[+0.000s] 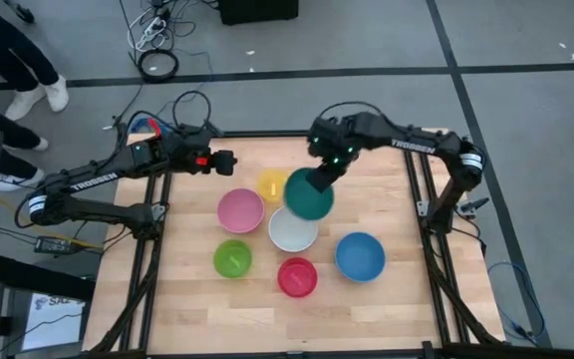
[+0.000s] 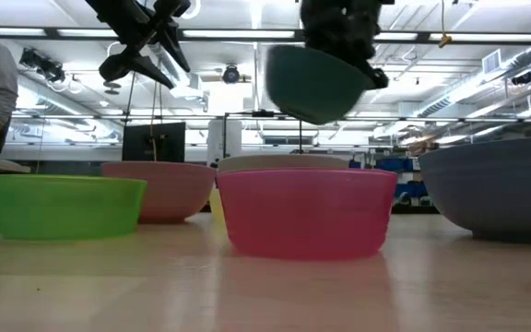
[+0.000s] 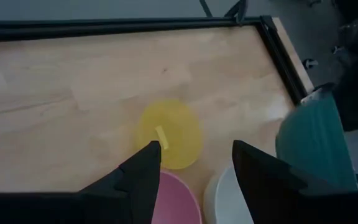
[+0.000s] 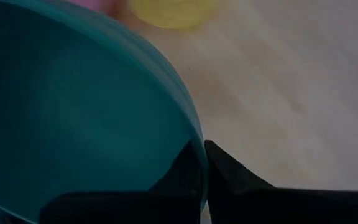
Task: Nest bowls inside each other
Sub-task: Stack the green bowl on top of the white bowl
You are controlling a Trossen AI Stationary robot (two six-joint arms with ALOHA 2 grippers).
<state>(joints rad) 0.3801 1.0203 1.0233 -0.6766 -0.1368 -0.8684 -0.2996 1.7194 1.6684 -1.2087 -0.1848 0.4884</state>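
1. The left gripper [image 1: 229,163] hovers over the far left part of the wooden table [image 1: 387,304], its fingers [image 3: 143,177] spread apart and holding nothing.
2. The lime green bowl [image 1: 232,258] sits well nearer the front edge than the left gripper, close to straight in front of it.
3. The pink bowl [image 1: 239,210] stands just in front of the left gripper, between it and the lime green bowl.
4. The yellow bowl [image 1: 272,185] lies just to the right of the left gripper, between the two grippers, with a small pale strip inside it.
5. The white bowl [image 1: 292,232] rests on the table under and slightly in front of the right gripper.
6. The red bowl [image 1: 297,277] sits in front of the white bowl, well away from the right gripper.
7. The right gripper [image 1: 324,172] is pinched shut on the rim of the teal bowl [image 1: 309,196], which hangs tilted in the air, clear of the table and partly over the white bowl.
8. The blue bowl [image 1: 360,256] stands in front of the right gripper and off to its right, apart from the others.
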